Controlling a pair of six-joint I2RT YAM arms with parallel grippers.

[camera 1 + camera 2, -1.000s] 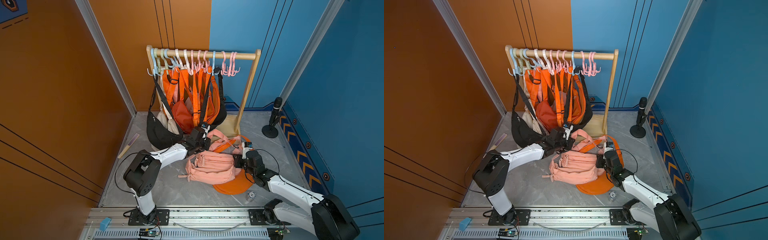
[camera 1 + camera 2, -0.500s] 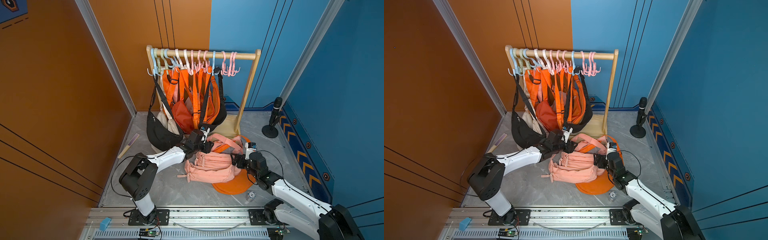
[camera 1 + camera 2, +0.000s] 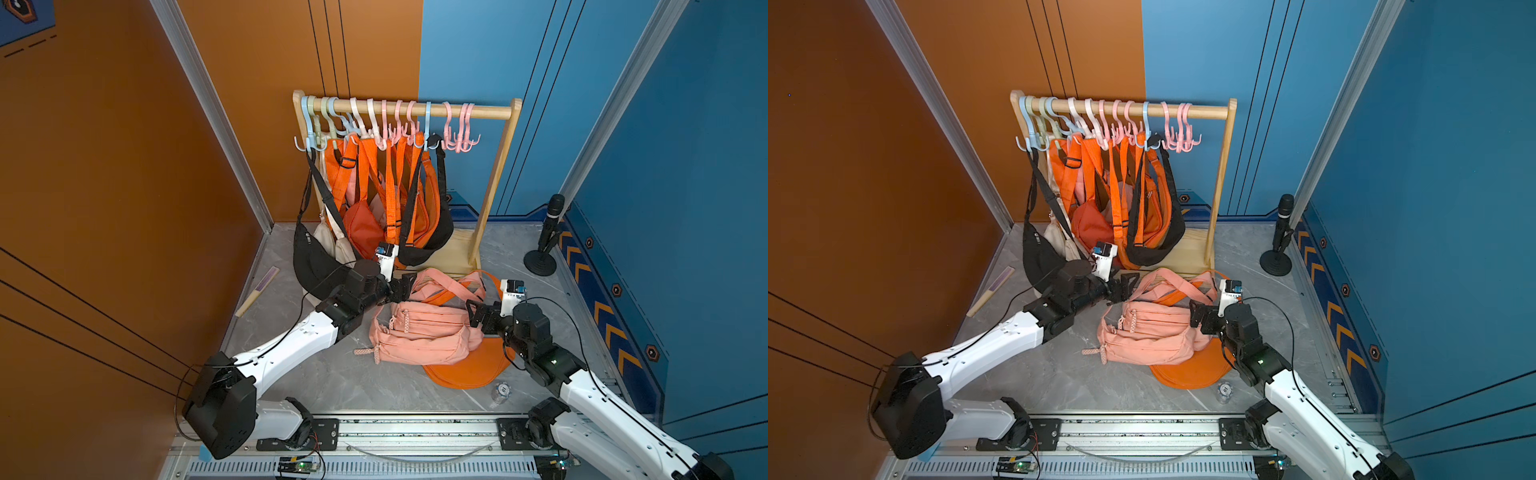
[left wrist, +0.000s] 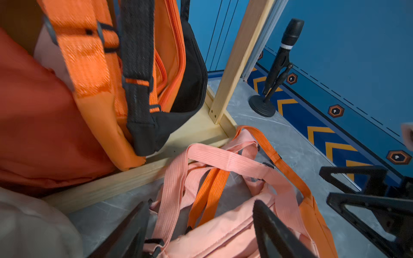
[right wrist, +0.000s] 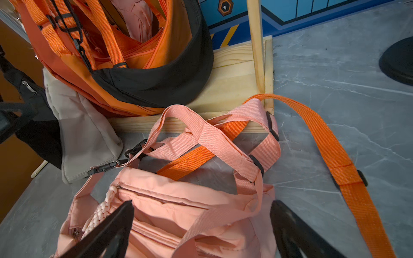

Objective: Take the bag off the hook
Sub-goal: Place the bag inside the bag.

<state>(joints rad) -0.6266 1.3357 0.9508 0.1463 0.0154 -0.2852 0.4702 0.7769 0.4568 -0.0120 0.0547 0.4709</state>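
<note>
**Pink bag on the floor, both grippers standing open at its ends**

From my remote station, both top views show the pink bag (image 3: 419, 334) (image 3: 1148, 332) lying flat on the grey floor (image 3: 324, 374). It lies just near of the wooden rack (image 3: 494, 112), whose hooks (image 3: 457, 133) hang above it. The bag's right end rests on a flat orange bag (image 3: 469, 370). Its pink strap (image 4: 223, 159) is heaped in loose loops on the bag's far side, up against the rack's base board, and an orange strap (image 5: 335, 143) is threaded through the loops.

The left gripper (image 3: 405, 289) is raised at the bag's far-left corner. In the left wrist view I see the same gripper (image 4: 200, 207) with its jaws well apart, the strap loops lying on the floor ahead of them and nothing clamped. The right gripper (image 3: 478, 313) sits at the bag's right end. In the right wrist view this gripper (image 5: 202, 203) has its jaws spread wide over the bag's zipped top. I cannot tell whether the fingers touch the cloth.

On the rack, further orange bags (image 3: 365, 224) and a black bag (image 3: 311, 257) hang from the hooks. A microphone (image 3: 548, 232) stands at the far right.
</note>
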